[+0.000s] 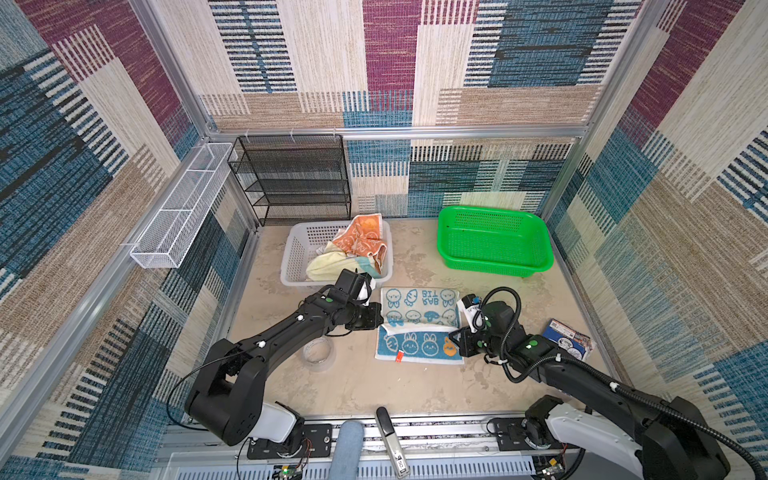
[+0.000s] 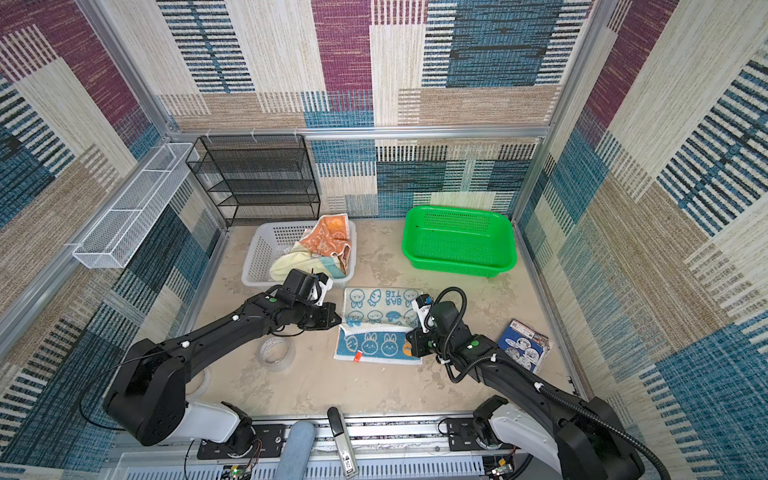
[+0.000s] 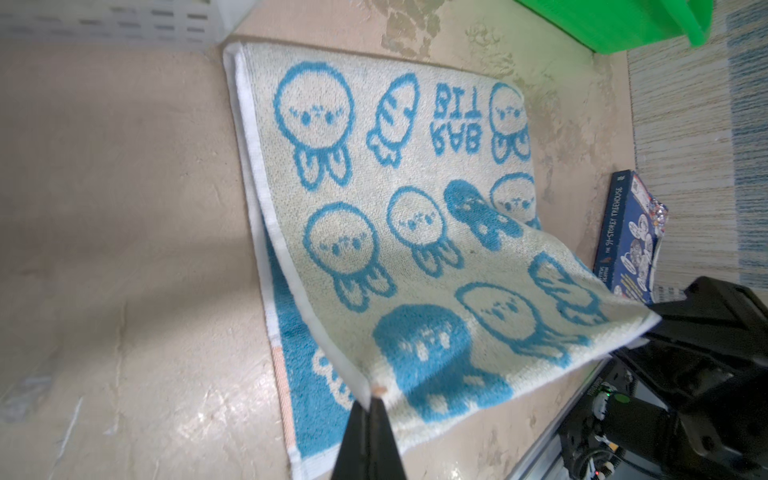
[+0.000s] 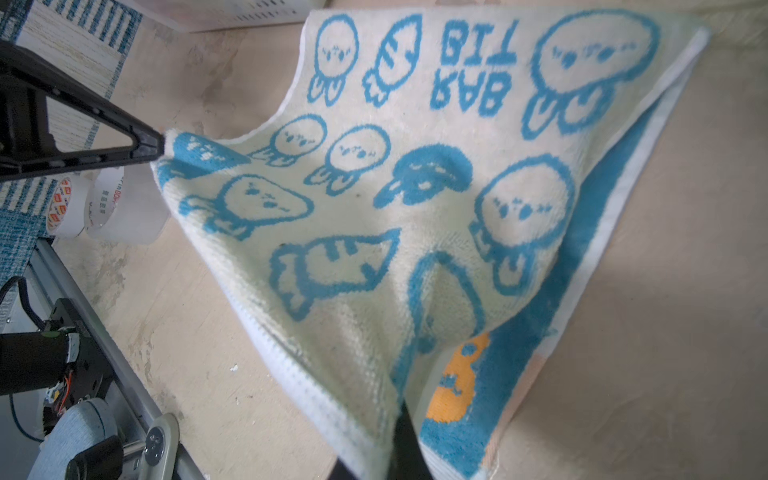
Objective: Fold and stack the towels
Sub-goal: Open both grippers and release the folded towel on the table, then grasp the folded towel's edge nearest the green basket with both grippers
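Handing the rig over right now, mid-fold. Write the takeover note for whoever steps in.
Left gripper: shut on one flap corner of the bunny towel.
Right gripper: shut on the other flap corner.
Bunny towel: on the table, flap raised over its lower layer, fold unfinished.
Orange towel and pale yellow towel: crumpled in the white basket.
Done: nothing fully folded or stacked.
Left: finish this fold, fold the rest, stack.

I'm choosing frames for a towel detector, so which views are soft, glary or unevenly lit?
In both top views: even light, bunny towel sharp. Left wrist view: white basket blurred, glare on the table beside the left pincer, which is itself out of focus. Right wrist view: print crisp mid-towel, hem soft by the right pincer.
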`<move>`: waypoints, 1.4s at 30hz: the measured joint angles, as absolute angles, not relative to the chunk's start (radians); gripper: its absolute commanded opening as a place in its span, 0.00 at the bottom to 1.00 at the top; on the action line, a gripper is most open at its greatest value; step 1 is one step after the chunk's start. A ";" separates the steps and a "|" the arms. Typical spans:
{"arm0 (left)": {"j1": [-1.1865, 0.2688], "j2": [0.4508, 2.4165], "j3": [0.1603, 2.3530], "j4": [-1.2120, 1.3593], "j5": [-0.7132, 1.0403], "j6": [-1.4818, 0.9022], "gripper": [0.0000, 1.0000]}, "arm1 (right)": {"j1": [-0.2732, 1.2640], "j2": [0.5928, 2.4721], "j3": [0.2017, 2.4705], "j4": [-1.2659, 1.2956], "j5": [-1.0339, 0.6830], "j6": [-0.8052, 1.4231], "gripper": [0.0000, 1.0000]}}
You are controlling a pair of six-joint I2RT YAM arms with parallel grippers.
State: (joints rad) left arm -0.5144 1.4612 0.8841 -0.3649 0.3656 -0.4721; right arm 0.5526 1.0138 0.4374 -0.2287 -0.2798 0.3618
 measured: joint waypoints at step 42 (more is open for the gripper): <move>-0.539 1.548 1.085 -0.317 0.249 -0.397 0.76 | 0.435 1.442 0.644 -0.014 0.116 0.484 0.58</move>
State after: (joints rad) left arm -0.5388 1.5482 1.0855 -0.3168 0.2493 -0.3969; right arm 0.4351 1.4422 0.6441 -0.0139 0.1162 0.4835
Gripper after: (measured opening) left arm 0.761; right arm 0.627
